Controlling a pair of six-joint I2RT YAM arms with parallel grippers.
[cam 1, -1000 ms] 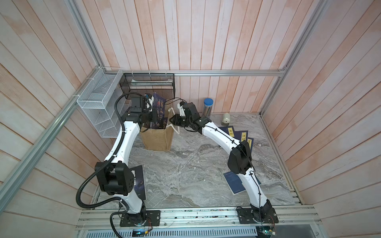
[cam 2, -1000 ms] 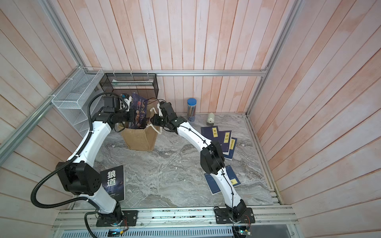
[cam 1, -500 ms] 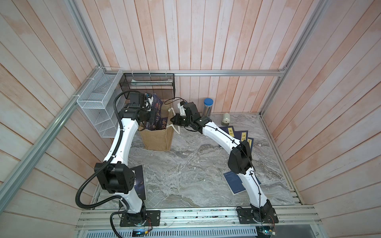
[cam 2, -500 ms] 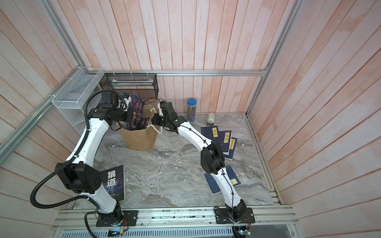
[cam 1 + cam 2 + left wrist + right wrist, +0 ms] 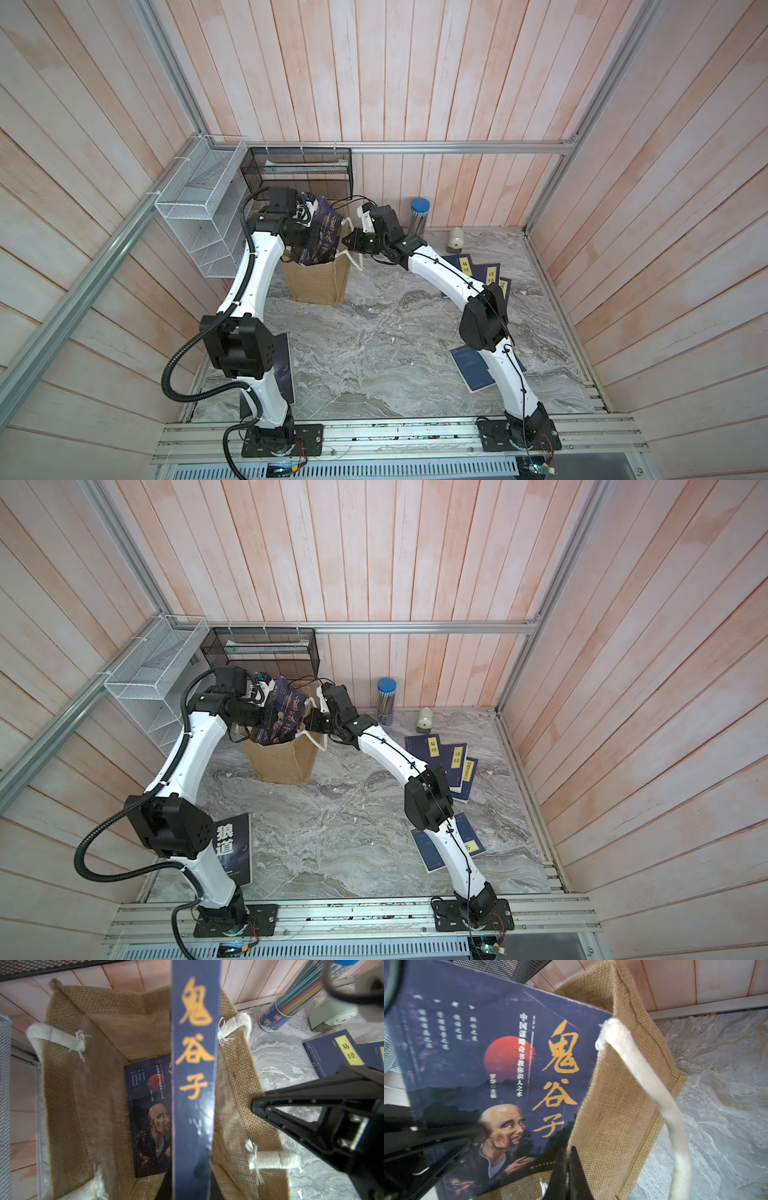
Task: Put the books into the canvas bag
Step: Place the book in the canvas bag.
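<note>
The canvas bag [image 5: 318,280] [image 5: 286,762] stands open near the back left, with one portrait-cover book [image 5: 149,1115] lying flat inside it. My left gripper [image 5: 308,243] [image 5: 192,1169] is shut on a second dark portrait-cover book [image 5: 326,237] [image 5: 282,715] [image 5: 500,1068]. That book hangs on edge in the bag's mouth, its lower part inside. My right gripper [image 5: 347,242] [image 5: 568,1155] is shut on the bag's rim beside a white rope handle [image 5: 643,1084]. Three navy books with yellow labels [image 5: 478,270] [image 5: 442,752] lie fanned at the right.
Under the right arm lies another navy book [image 5: 440,848], and a black book [image 5: 232,845] sits by the left arm's base. A white wire rack [image 5: 199,216] and a black mesh basket [image 5: 299,170] hang in the back-left corner. A pencil tube [image 5: 419,216] and a small pale object [image 5: 456,241] stand at the back wall.
My right gripper has closed on the bag's rim. The left gripper with its book has shifted a little above the bag's mouth.
</note>
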